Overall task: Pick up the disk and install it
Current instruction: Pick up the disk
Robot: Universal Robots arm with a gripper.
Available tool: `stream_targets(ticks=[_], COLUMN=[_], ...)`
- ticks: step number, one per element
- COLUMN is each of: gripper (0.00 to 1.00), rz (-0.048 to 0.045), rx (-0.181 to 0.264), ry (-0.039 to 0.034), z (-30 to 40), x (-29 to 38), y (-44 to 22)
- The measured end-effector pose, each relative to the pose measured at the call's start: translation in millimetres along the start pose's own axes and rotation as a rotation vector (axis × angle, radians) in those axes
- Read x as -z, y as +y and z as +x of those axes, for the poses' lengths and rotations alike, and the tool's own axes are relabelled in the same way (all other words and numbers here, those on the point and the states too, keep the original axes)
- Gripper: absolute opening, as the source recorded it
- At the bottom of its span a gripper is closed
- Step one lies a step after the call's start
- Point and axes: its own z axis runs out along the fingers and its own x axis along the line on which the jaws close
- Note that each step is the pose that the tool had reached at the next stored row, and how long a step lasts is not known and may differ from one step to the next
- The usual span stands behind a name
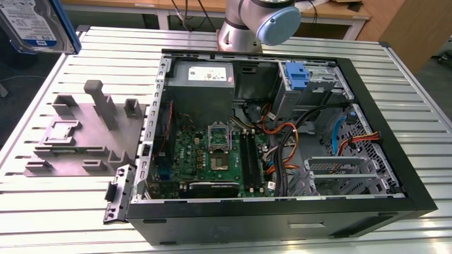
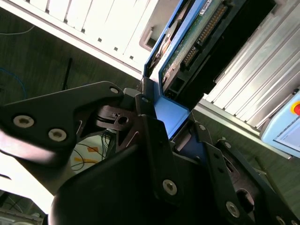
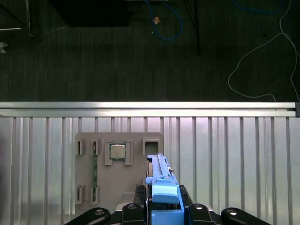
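The black gripper [image 3: 162,201] is closed edge-on around the flat silver hard disk [image 3: 161,176] by its blue plastic carrier, so it hangs clear above the grey plastic holder block [image 3: 119,183] on the slatted metal table [image 3: 234,154]. The second wrist view adds the disk's green circuit board [image 2: 187,44]. The exterior view shows its labelled face, high at the exterior view's left, well apart from the open black computer case [image 1: 282,225].

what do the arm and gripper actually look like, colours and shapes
The arm is a round silver-grey tube with a pale blue cap over its joint. The gripper is matte black in both wrist views, built of flat, angular linkage plates pinned together, with round silver screw heads dotted along them.
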Motion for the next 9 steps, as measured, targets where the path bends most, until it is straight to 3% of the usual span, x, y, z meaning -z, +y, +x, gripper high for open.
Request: stream_targets(ticks=[9], gripper=[0.37], rz=[0.0000], rx=[0.000], ry=[0.0000], z=[-0.1], x=[3.9], y=[0.1])
